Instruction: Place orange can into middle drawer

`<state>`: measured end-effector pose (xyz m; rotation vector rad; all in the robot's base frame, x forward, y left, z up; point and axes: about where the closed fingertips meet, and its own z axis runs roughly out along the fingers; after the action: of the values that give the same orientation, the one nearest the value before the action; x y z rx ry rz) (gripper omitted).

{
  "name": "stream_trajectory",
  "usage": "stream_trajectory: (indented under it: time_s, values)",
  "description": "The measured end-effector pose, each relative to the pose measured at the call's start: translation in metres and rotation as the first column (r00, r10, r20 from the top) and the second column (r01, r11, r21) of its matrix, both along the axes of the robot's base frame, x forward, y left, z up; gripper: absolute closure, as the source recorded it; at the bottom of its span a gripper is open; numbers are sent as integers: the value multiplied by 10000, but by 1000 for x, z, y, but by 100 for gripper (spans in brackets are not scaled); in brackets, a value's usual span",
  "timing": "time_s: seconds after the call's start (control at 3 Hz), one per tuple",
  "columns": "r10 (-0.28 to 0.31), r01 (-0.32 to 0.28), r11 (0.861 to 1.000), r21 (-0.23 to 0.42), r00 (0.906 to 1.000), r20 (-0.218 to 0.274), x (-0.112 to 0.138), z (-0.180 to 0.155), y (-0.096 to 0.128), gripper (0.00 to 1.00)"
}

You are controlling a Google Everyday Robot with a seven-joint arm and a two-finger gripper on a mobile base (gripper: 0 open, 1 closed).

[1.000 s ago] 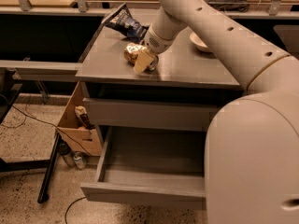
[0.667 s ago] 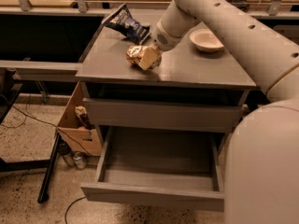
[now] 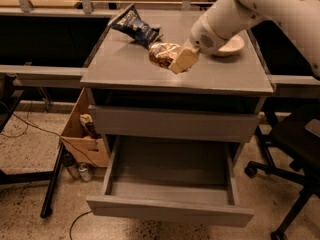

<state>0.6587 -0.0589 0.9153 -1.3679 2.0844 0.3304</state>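
Observation:
The orange can [image 3: 161, 54] is held above the middle of the grey cabinet top [image 3: 130, 66], just right of a dark blue snack bag [image 3: 136, 26]. My gripper [image 3: 175, 59] comes in from the upper right on the white arm and is shut on the can, with one cream finger [image 3: 184, 60] across the can's right end. The middle drawer [image 3: 170, 213] is pulled out wide below, with its bare floor and side walls showing and nothing in it. It sits well below and in front of the can.
A closed drawer front [image 3: 172, 124] sits above the open one. A white bowl [image 3: 229, 45] stands behind the gripper. A cardboard box [image 3: 82, 134] and silver cans [image 3: 80, 170] are on the floor at the left. A black office chair [image 3: 295, 139] is at the right.
The gripper and the can have shifted a little to the right, away from the snack bag. The view is less blocked by the arm and now shows more of the cabinet and the chair.

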Motion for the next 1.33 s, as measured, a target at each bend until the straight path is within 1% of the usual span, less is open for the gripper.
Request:
stream_trajectory:
  time_s: [0.33, 0.67, 1.0, 1.33]
  values:
    - [784, -765, 9965, -321, 9951, 597, -40, 11, -27, 100]
    - [1552, -1468, 9847, -943, 9839, 885, -79, 10, -46, 100]
    - [2687, -2495, 9508, -1836, 9592, 882, -119, -13, -53, 100]
    - [2696, -2505, 9505, -1838, 9591, 866, -119, -13, -52, 100]
